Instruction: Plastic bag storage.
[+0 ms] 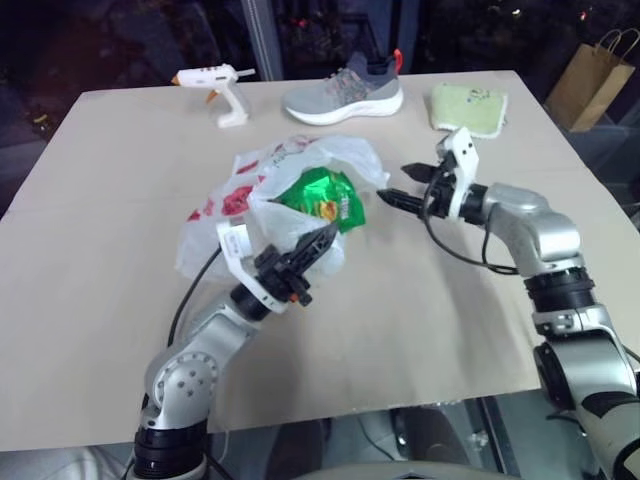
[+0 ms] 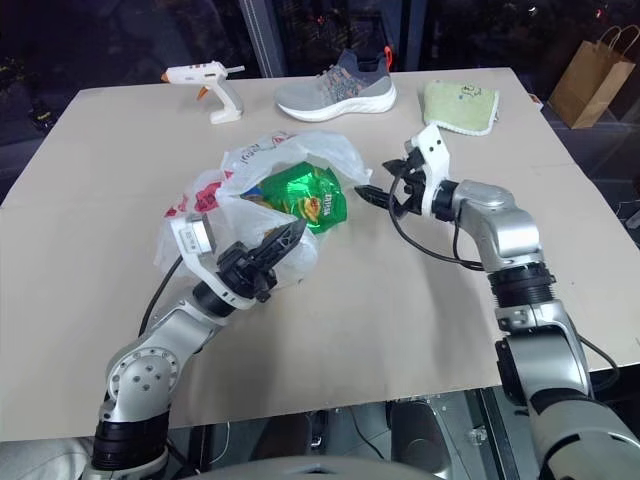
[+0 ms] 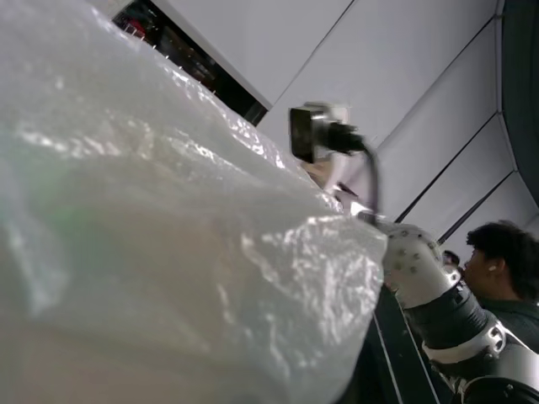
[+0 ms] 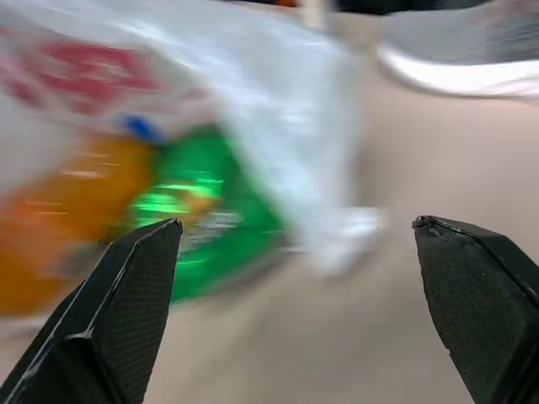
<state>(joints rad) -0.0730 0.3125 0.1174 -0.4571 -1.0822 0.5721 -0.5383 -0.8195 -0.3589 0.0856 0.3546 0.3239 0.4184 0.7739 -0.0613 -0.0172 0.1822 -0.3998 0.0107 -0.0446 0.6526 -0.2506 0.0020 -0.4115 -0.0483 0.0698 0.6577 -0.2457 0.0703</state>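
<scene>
The bag (image 1: pixel 262 195) lies crumpled a little left of centre in the head views, on the surface (image 1: pixel 120 300), with its mouth turned toward the upper right and a green snack packet (image 1: pixel 322 197) sitting in that mouth, half in and half out. I have the left gripper (image 1: pixel 322 240) at the bag's near edge, lower centre of frame, jaws closed; they look pinched on a fold of the plastic, and the left wrist view is pressed right up against crinkled film, which fits that. The right gripper (image 1: pixel 392 186) hangs just right of the packet, jaws spread wide and holding nothing, pointing across at the bag's mouth.

I judge this to be early in the job: the bag is pinned on one side, not yet gathered or folded. Next I need the right jaws on the free rim at the mouth, and it lies right in front of them, with the packet off to the side, so I can take the film directly. Thin film will slip and bunch, so the bite must be on a real fold.

Along the top of the frame, well apart from the bag, lie a glue gun (image 1: pixel 215 86) at upper left, a grey shoe (image 1: pixel 345 95) at top centre and a green cloth (image 1: pixel 470 106) to its right. A brown paper bag (image 1: pixel 592 80) stands off the surface at far upper right. None of these is in my way.
</scene>
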